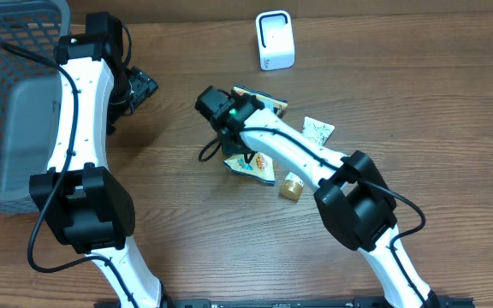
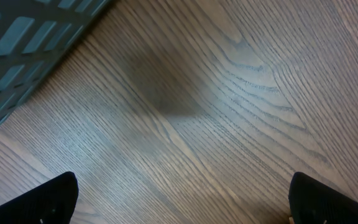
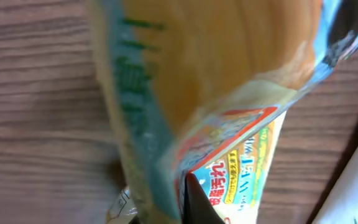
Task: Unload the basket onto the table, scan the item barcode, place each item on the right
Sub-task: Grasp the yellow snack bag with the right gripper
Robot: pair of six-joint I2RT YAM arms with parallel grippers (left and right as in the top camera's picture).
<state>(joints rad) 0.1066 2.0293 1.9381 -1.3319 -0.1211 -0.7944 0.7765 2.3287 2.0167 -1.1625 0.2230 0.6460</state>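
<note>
1. The right gripper is closed tight on the snack packet, which sits at its fingertips, partly under the arm.
2. The left gripper is spread wide and holds nothing. It is over the bare table, beside the basket.
3. The right wrist and overhead views both show the packet's orange-and-teal wrapper against one dark finger. Only the overhead view shows the white scanner, beyond the right gripper.

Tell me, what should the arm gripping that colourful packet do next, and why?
Probably lay it down turned over and let go. The right tool is shut on the snack packet, which seems to sit low against the table, and the white scanner stands apart near the far edge. Letting go here should leave it turned over on the table.
</note>
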